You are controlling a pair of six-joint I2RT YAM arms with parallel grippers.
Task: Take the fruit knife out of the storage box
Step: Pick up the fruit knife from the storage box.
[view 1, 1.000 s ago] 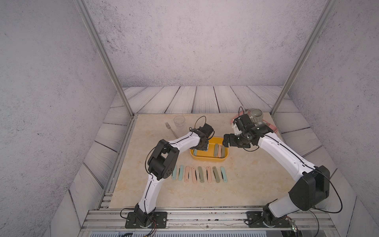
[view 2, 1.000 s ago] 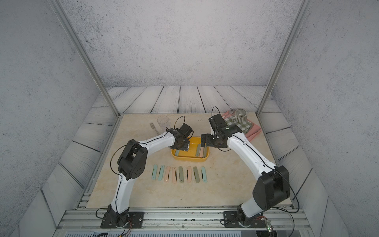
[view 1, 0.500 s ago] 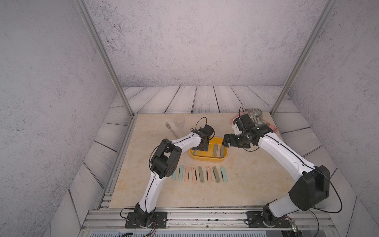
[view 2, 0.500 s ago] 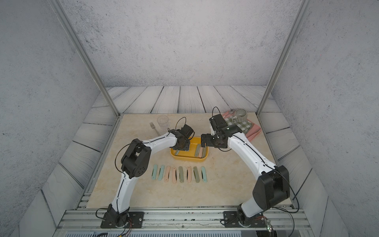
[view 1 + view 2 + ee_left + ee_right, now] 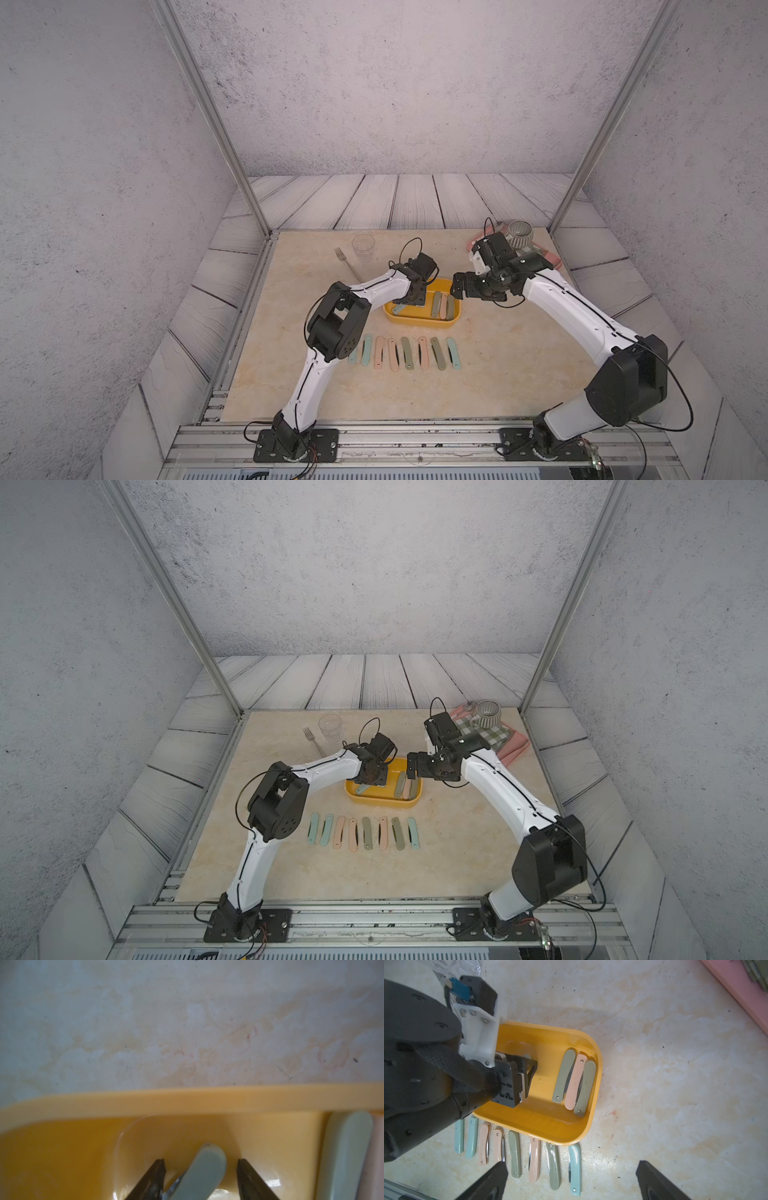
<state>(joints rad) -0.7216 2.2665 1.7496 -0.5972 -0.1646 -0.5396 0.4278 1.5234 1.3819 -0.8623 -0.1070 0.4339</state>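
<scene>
Straddling a blue-grey knife (image 5: 205, 1176) inside the box (image 5: 415, 323), the left gripper (image 5: 201, 1161) is seen with jaws parted and not yet closed on it; the right gripper (image 5: 572, 1163) is held wide open and empty near the box's right end; three more knives (image 5: 575, 1080) are seen inside

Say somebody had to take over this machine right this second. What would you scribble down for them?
Left gripper: open, fingers down inside the yellow storage box, straddling a blue-grey fruit knife; not clamped yet.
Right gripper: open, empty, hovering by the box's end.
Done: eight knives lie in a row on the table in front of the box.
To do: four remain in the box, counting the straddled one; the other three knives lie together at the end nearest the right gripper.
</scene>
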